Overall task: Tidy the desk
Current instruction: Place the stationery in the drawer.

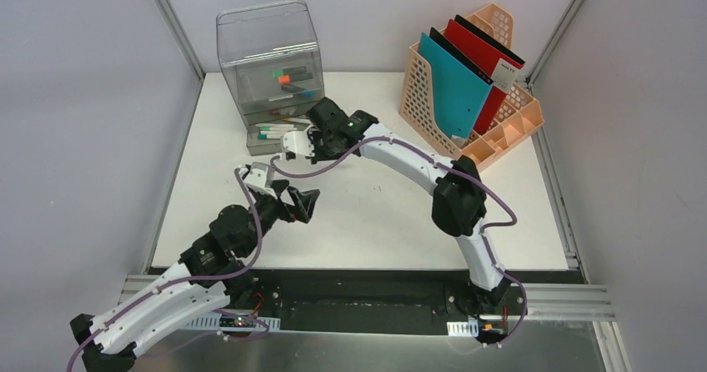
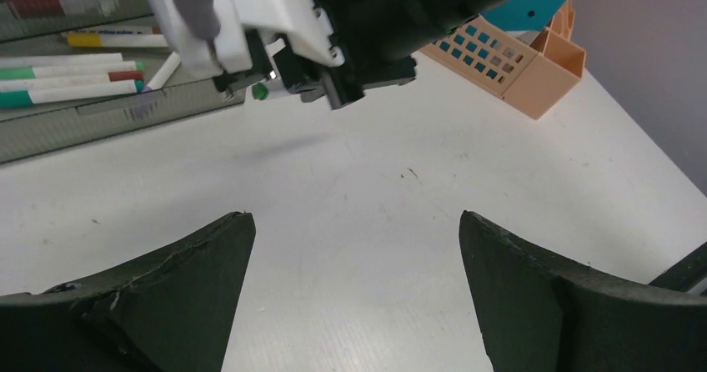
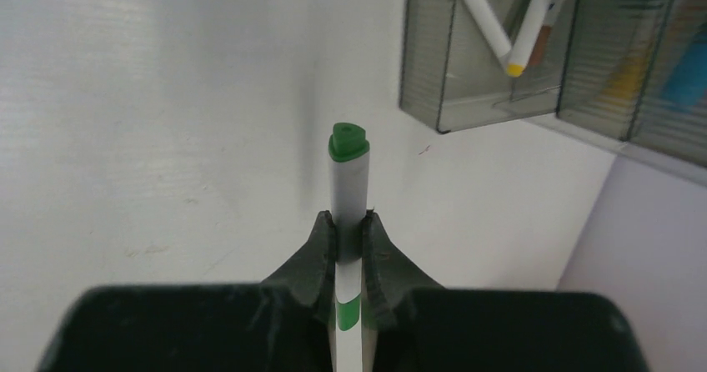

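**Green marker nearly filed, left arm idling**

Closest to me, on the near side of the clear drawer unit (image 1: 271,59), the left gripper (image 1: 302,201) hung over a bare patch of the desk (image 1: 383,222). Its jaws were spread wide with nothing between them. My guess is it sat there to leave the other arm room.

Closer to the unit, the right gripper (image 1: 292,145) was pinching a green-capped marker (image 3: 348,176). The pads were pressed onto the barrel just under the cap, and the cap pointed at the unit's pulled-out drawer (image 1: 271,136). I figured that grip let it slide in lengthwise beside the other markers (image 2: 67,76) lying there.

The overhead cam basically hid the marker behind the gripper. Only the right wrist cam showed the pinch. The left wrist cam caught just the green tip poking out under the right gripper, in front of the drawer and seemingly off the tabletop.

Farthest off, to the right of the unit, a peach file rack (image 1: 508,126) held teal and red folders. The white desk ran under all of it.
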`<state>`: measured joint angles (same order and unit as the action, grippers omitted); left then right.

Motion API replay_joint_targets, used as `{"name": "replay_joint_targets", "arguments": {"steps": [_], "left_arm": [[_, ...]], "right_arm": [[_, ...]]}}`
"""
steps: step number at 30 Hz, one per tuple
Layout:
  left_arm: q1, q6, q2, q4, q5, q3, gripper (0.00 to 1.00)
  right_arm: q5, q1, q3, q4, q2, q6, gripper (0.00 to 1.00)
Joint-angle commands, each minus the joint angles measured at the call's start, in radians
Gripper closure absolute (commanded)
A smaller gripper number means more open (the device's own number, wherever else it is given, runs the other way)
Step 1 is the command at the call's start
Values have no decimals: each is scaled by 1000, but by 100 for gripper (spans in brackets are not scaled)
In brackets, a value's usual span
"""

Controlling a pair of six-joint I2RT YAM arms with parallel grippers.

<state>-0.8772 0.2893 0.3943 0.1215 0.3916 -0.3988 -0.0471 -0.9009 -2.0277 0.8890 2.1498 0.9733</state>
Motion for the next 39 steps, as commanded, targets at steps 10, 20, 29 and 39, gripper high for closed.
{"name": "replay_joint_targets", "arguments": {"steps": [10, 20, 29, 39], "left_arm": [[-1, -24, -212, 218, 75, -36, 6], [-2, 3, -270, 266, 114, -20, 5], [0, 27, -285, 286, 115, -26, 6], [0, 56, -284, 296, 89, -39, 5]], "right_arm": [[147, -34, -264, -377, 207, -16, 100], [266, -36, -348, -637, 331, -174, 100], [306, -33, -329, -696, 356, -291, 75], [216, -21, -342, -534, 308, -444, 33]]}}
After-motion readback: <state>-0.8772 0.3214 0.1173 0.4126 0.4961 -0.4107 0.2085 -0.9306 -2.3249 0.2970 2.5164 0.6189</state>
